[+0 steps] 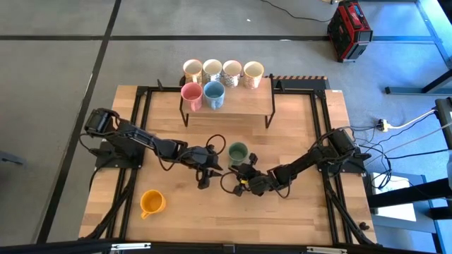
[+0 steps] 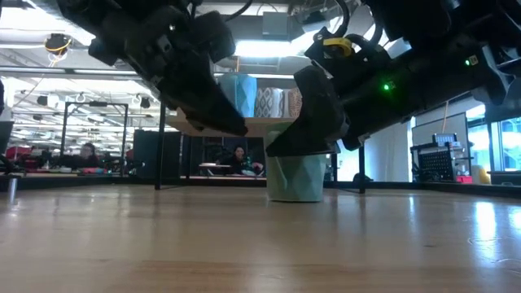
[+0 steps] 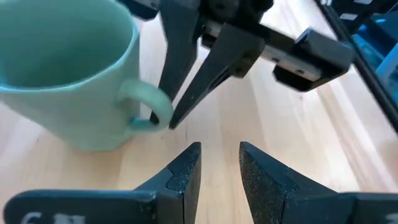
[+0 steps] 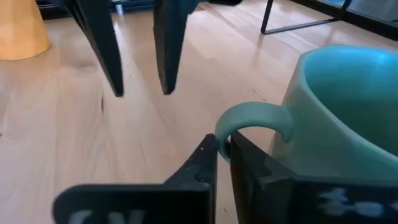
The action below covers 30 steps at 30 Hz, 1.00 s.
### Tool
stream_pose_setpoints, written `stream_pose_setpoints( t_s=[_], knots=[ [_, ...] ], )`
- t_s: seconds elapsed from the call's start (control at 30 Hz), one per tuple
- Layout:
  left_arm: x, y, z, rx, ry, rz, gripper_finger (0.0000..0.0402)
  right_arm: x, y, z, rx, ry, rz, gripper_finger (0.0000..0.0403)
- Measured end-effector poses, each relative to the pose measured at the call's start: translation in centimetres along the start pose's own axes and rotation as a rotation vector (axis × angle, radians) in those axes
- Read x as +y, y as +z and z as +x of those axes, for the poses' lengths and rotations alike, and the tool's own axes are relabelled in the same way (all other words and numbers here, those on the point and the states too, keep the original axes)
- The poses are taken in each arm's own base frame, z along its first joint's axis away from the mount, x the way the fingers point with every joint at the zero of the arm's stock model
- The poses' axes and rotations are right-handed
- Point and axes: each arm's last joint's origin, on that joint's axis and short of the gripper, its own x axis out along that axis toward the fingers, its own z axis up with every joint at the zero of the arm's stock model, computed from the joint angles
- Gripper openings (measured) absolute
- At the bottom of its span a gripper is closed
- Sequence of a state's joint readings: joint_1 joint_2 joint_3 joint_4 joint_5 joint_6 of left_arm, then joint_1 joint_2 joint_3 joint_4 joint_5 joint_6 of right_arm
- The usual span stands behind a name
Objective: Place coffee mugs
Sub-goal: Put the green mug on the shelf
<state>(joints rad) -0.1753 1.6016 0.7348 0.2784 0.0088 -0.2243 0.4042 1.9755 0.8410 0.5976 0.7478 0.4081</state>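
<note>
Right gripper (image 4: 222, 154) clamped on the small green ceramic mug's (image 1: 238, 152) handle.
Left gripper (image 3: 219, 167), fingers apart, hovered at the mug's nine o'clock.

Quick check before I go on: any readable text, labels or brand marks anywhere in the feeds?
None readable.
White marks on the left gripper body: cut off by the picture's edge, unreadable.
White marks on the right gripper body: blurred, unreadable.
Patterned mugs on the rack: decoration only, no words.

A grey floor (image 1: 56, 63) surrounded the wooden table (image 1: 296, 120); a red case (image 1: 349, 30) sat nearby under bright ceiling lights (image 2: 24, 16).
</note>
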Motion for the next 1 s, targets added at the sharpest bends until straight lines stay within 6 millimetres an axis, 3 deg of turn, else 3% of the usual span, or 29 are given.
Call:
stream_pose_setpoints(
  t_s=[0.3, 0.8, 1.0],
  knots=[
    [0.0, 0.3, -1.1, 0.018, 0.017, 0.000, 0.0103, 0.1, 0.0, 0.0, 0.006, 0.036, -0.010, 0.0008],
    [1.5, -0.5, -0.1, 0.054, 0.183, 0.082, 0.0103, 0.4, -0.1, -0.1, 0.052, 0.130, 0.011, 0.0119],
    [1.3, -1.2, 0.9, 0.073, 0.097, 0.060, 0.0103, 0.4, 0.0, 0.0, 0.036, 0.121, 0.020, 0.0135]
  ],
)
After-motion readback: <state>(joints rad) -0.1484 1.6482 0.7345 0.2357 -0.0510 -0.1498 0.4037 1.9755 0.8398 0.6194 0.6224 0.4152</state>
